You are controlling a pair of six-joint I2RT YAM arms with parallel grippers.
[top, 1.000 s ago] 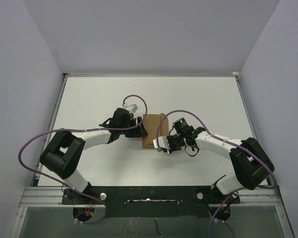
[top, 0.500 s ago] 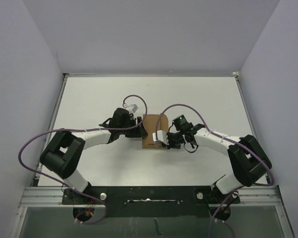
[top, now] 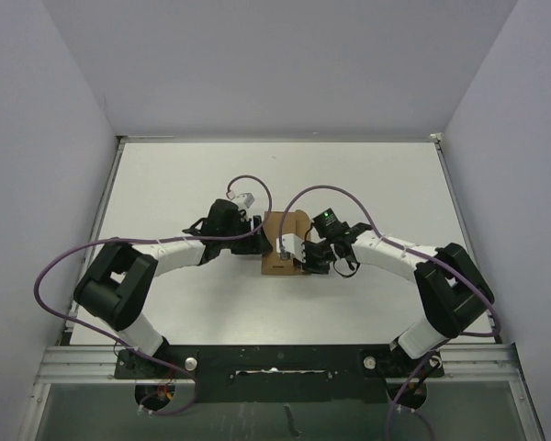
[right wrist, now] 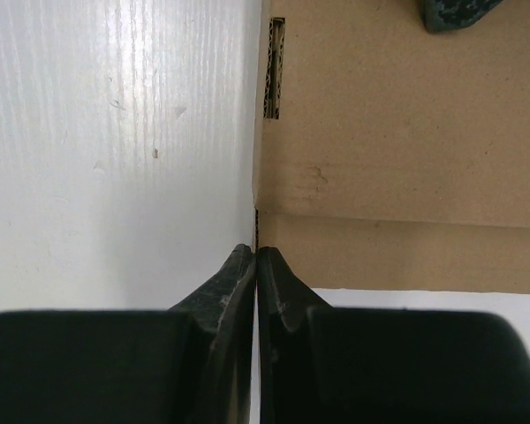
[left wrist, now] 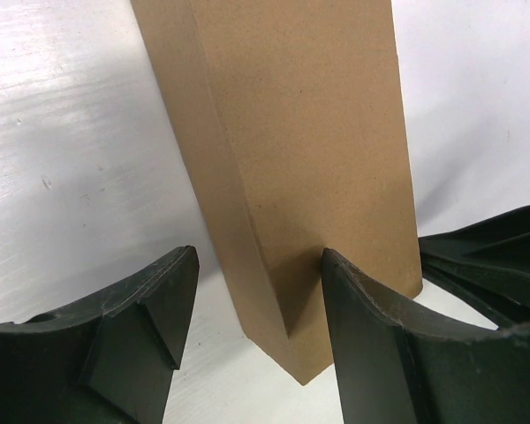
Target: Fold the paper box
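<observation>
A: Where is the top camera?
B: High up, looking down on the whole table [top: 376, 184].
A: And the wrist ones?
B: Very close, both facing the paper box [left wrist: 309, 132] that sits mid-frame from above.

The paper box [top: 277, 241] stood on the table [top: 386, 179] near its middle, between the two arms. The left end effector [top: 258, 241] lay at the box's left side, its fingers [left wrist: 358, 291] straddling a lower corner of the box: one touched the box's face, the other stood apart. The right end effector [top: 288, 248] lay at the box's right, its fingertips [right wrist: 267, 265] together against the box's edge.
</observation>
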